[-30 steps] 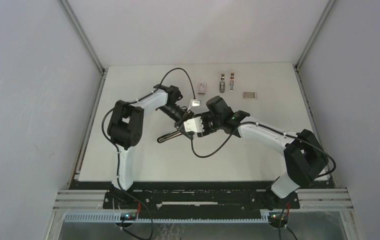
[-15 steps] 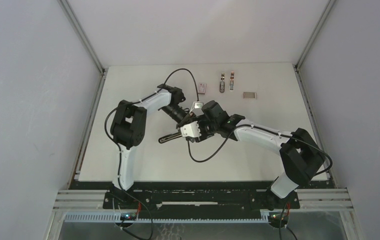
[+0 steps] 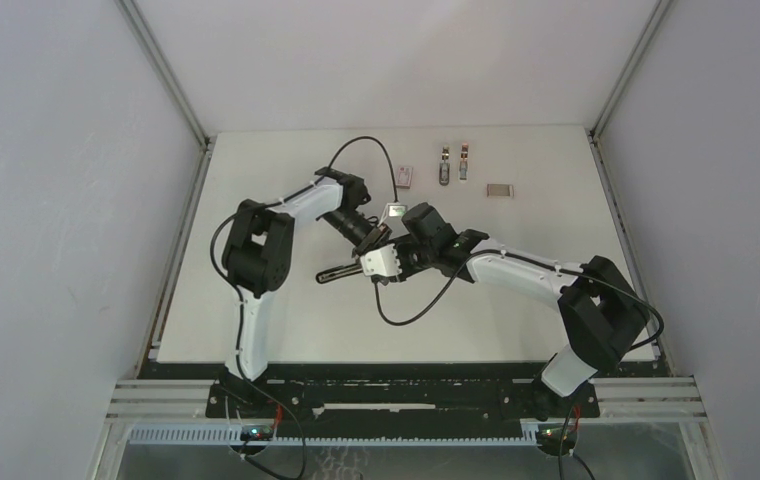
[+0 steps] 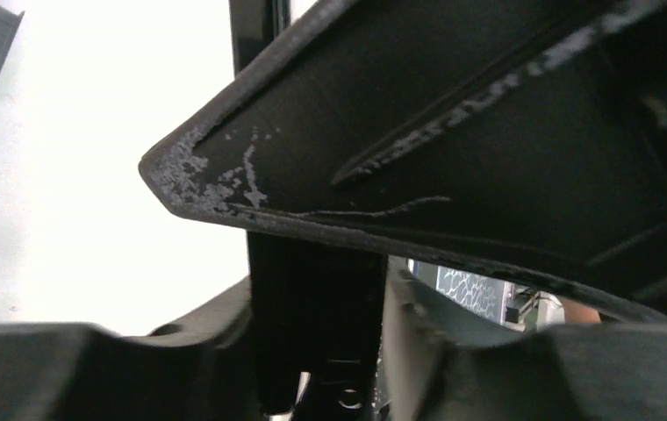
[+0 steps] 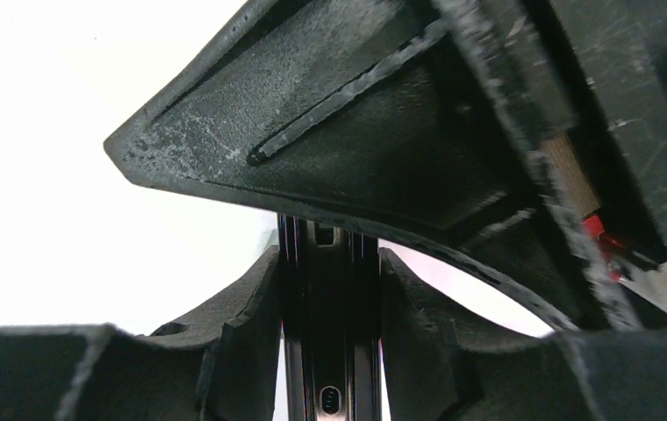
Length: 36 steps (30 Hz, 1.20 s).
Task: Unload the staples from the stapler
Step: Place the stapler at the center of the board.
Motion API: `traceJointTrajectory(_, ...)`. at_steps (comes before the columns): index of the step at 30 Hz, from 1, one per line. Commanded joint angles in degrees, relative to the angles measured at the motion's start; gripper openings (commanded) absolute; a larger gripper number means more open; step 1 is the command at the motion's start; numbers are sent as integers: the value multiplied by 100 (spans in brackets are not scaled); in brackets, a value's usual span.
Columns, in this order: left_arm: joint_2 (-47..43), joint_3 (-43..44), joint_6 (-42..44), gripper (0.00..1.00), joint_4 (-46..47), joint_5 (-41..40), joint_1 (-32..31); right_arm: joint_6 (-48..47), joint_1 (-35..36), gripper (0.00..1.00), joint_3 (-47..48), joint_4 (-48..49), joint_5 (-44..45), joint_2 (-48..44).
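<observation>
The black stapler (image 3: pixel 339 273) is held slanted above mid-table, its free end pointing left. My left gripper (image 3: pixel 373 243) comes down on its right end from behind and is opening to let it go; the stapler's dark body (image 4: pixel 312 324) fills the gap between those fingers. My right gripper (image 3: pixel 370 266) reaches in from the right, shut on the same end. In the right wrist view both pads (image 5: pixel 247 338) press against the stapler's black channel (image 5: pixel 330 342). I cannot make out the staples.
Along the table's far edge sit a small pink-and-white box (image 3: pixel 405 176), two small metal pieces (image 3: pixel 444 165) (image 3: pixel 464 162) and a small grey strip (image 3: pixel 497 190). A black cable (image 3: pixel 411 300) loops under the right arm.
The right arm has shifted slightly left and its fingers have narrowed onto the stapler. The left arm has shifted slightly too, and the stapler has barely moved.
</observation>
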Motion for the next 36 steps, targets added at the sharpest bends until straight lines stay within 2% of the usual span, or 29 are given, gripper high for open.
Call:
traceJointTrajectory(1,-165,333,86,55,-145,423,148,166,69,0,34,285,22,-77)
traceJointTrajectory(5,-299,407,41,69,-134,436,381,416,56,0,242,103,29,-35)
traceJointTrajectory(11,-643,427,-21,81,-85,406,800,663,26,0,388,-4,2,-26)
traceJointTrajectory(13,-771,414,-78,90,-33,382,947,788,17,0,455,-42,15,0)
traceJointTrajectory(14,-827,406,-115,98,8,379,1045,848,12,0,497,-58,14,7)
traceJointTrajectory(15,-879,402,-178,100,61,365,1143,937,4,0,541,-68,14,17)
traceJointTrajectory(21,-1289,283,-524,100,474,339,1841,1506,-135,0,774,-74,22,4)
traceJointTrajectory(29,-2320,-897,-1955,100,2363,-179,2636,2492,-536,0,1006,200,288,-137)
traceJointTrajectory(36,-2969,-1402,-1827,100,2463,-511,3178,3718,-1048,0,1500,27,502,-106)
